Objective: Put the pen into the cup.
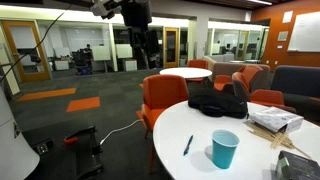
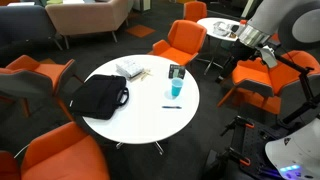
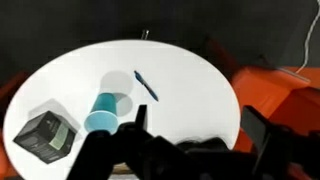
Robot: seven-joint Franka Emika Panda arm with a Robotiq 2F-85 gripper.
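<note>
In the wrist view the gripper (image 3: 192,125) hangs above the round white table (image 3: 190,65), its jaws spread wide with nothing between them. The pen (image 3: 146,85), thin, straight and dark blue, lies flat on the table at about 11 o'clock from the gripper, well apart from it. The teal cup (image 3: 100,113) stands at the pen's 8 o'clock, near it but not touching.

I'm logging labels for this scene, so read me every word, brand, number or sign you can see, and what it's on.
No text can be read in any view.
cup: plain, no marks.
small dark box: any print is too blurred to read.
papers: too small to read.
white board on the wall: nothing legible.
</note>
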